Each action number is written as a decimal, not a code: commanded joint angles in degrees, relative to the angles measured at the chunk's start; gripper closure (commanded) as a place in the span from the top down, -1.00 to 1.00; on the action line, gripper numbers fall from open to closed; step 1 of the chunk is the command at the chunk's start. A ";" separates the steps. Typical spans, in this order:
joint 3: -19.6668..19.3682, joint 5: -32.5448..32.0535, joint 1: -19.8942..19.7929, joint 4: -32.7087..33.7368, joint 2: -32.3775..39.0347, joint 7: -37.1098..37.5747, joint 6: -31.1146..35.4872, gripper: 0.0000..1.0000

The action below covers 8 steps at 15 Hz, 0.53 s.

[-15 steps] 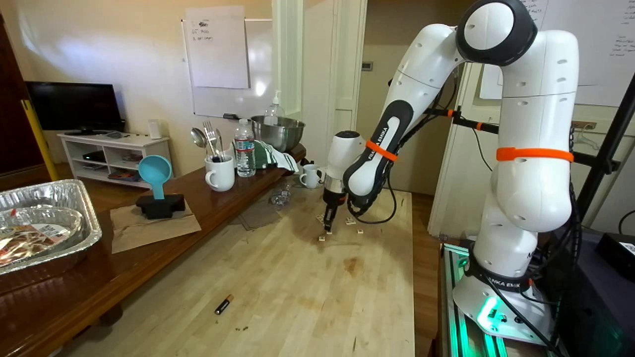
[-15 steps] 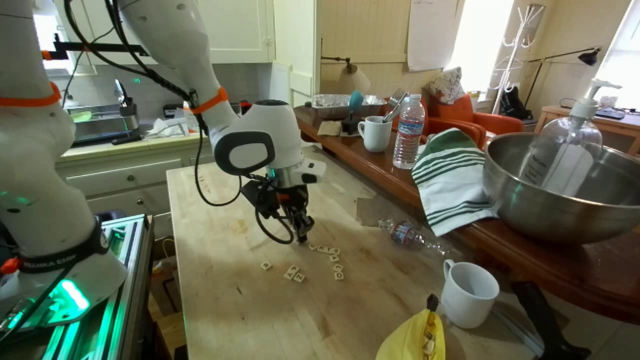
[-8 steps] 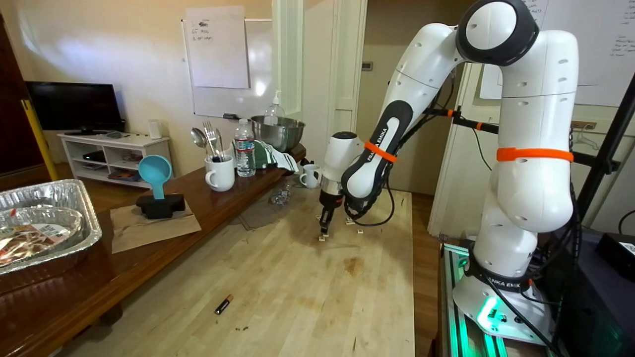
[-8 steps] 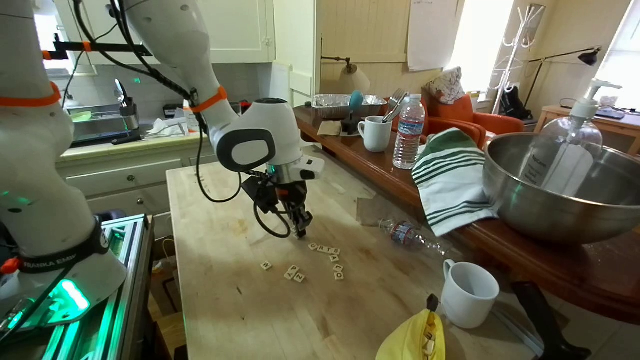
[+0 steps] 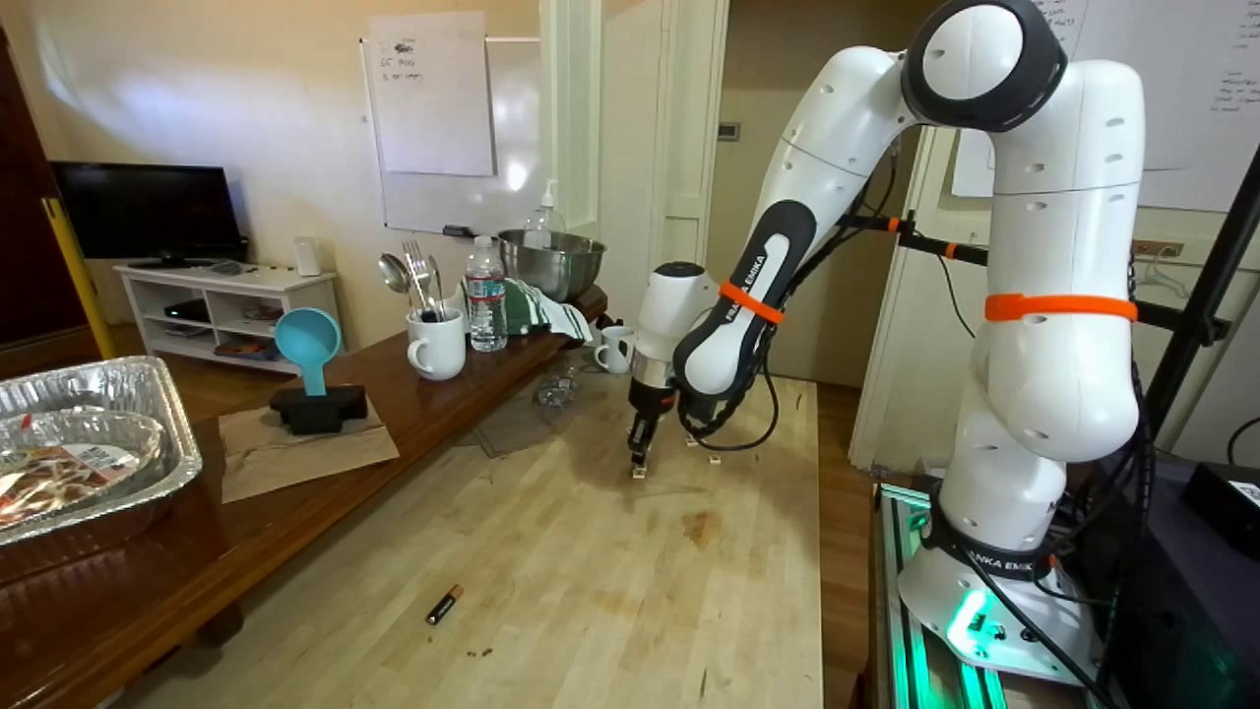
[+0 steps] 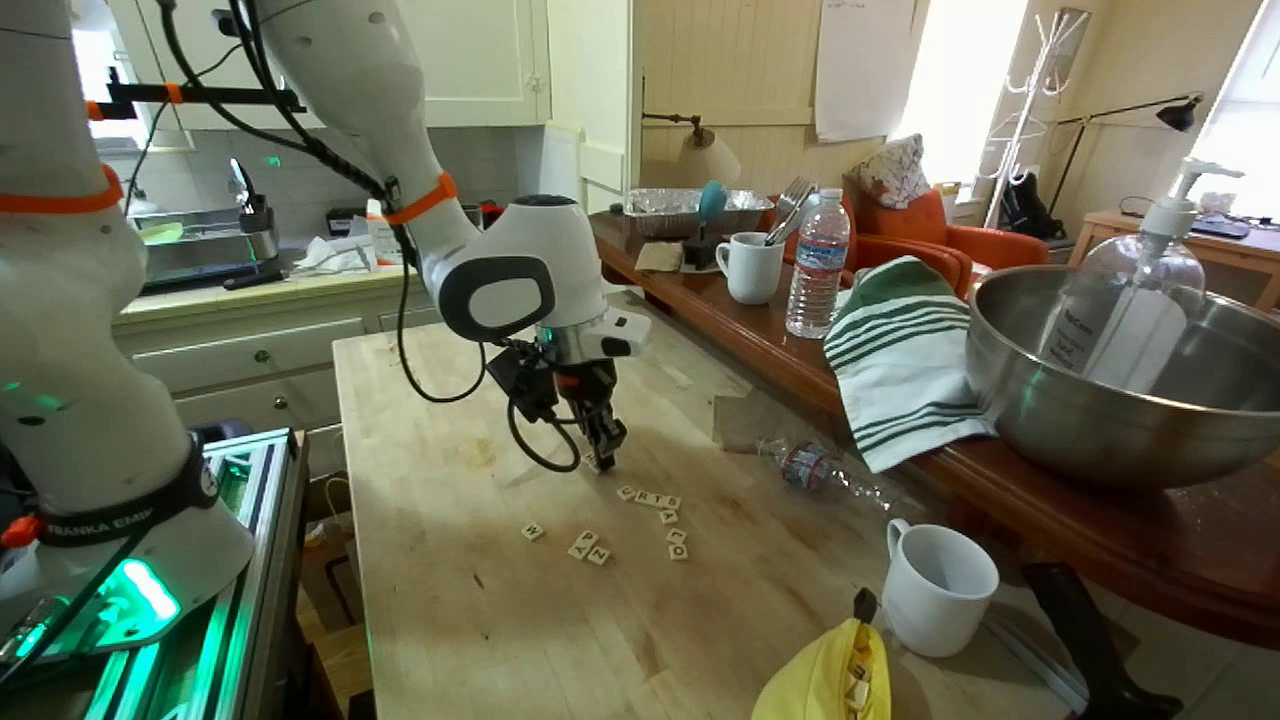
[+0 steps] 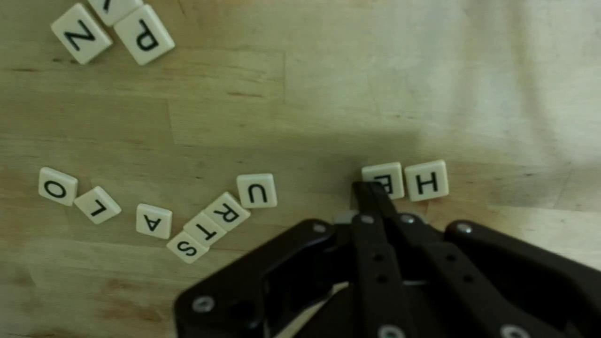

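My gripper [image 7: 368,185] is shut, its fingertips together with nothing visible between them. The tips overlap a cream letter tile [image 7: 394,174] in the wrist view, partly hiding its letter; I cannot tell whether they touch it. The H tile [image 7: 426,180] lies just to its right. The U tile [image 7: 257,190] lies to the left, then a slanting run of R [image 7: 227,215], T [image 7: 205,230] and S [image 7: 188,247]. A [image 7: 153,221], L [image 7: 97,205] and O [image 7: 57,186] are further left. In both exterior views the gripper [image 5: 638,468] [image 6: 604,465] points down close over the table.
More tiles, with N or Z [image 7: 80,35] and P [image 7: 144,35], lie at the wrist view's upper left. A battery [image 5: 444,605] lies on the table. A fallen bottle [image 6: 820,470], white mug [image 6: 940,590] and yellow pouch [image 6: 830,675] stand or lie around. A raised wooden counter [image 5: 295,532] borders the table.
The gripper has shifted a short way along the table, left in an exterior view and away from the camera in an exterior view, towards the two separate tiles. The tiles in line look unmoved.
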 commanded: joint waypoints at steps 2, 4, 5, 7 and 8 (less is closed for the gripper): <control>0.68 0.76 1.11 1.14 4.18 1.86 -0.26 -1.00; 0.76 0.79 1.20 1.16 4.22 1.72 -0.26 -1.00; 0.69 0.58 1.28 1.15 4.23 1.76 -0.21 -1.00; 0.47 0.23 1.41 1.22 4.25 1.88 -0.22 -1.00; 0.28 0.00 1.50 1.27 4.15 2.03 -0.16 -1.00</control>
